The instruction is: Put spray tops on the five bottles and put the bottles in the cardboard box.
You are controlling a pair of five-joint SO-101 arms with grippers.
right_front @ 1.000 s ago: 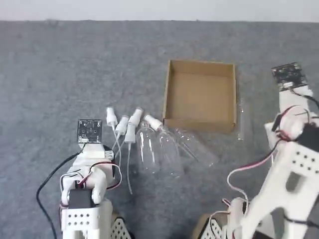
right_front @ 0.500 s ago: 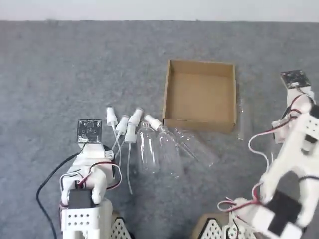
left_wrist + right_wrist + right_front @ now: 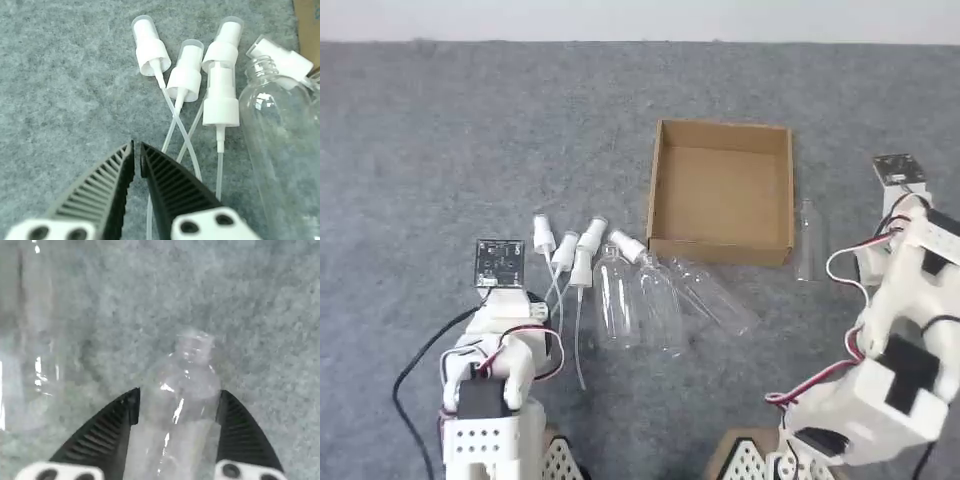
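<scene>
I am watching the left gripper hovering over the grey worktop, its fingers drawn almost together and holding nothing. Their tips are pointing at the spray tops, which are lying in a loose fan with their thin dip tubes crossing. One uncapped bottle is lying just beside them. From the high view I am counting three bottles lying side by side near the front wall of the cardboard box, necks pointing toward the spray tops. A fourth bottle is lying just beside the box's right wall. The right gripper is sitting on the far right of the worktop with its fingers partly open on both sides of a clear bottle, neck pointing away from the wrist.
</scene>
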